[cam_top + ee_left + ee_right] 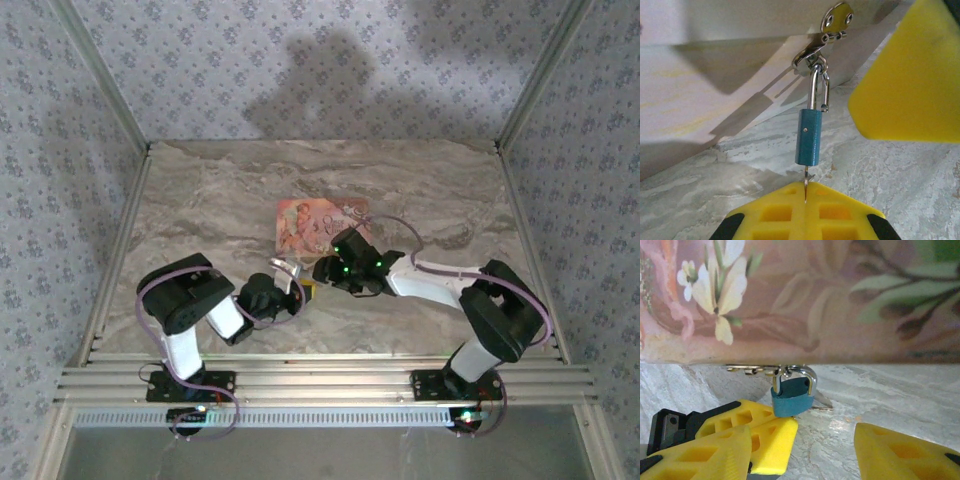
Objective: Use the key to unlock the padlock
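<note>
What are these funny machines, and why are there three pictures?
They are two robot arms, a left arm and a right arm, bolted to a table. One picture looks down from above; the other two come from cameras on the wrists. On the table stands a flowery box. A blue padlock is hooked on its clasp, a key poking into its bottom. The right pincer is open near the padlock, holding nothing. The left pincer grips the key.

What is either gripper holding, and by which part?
The left gripper holds the key in the padlock, by its outer end; the right gripper is open and holds nothing.
</note>
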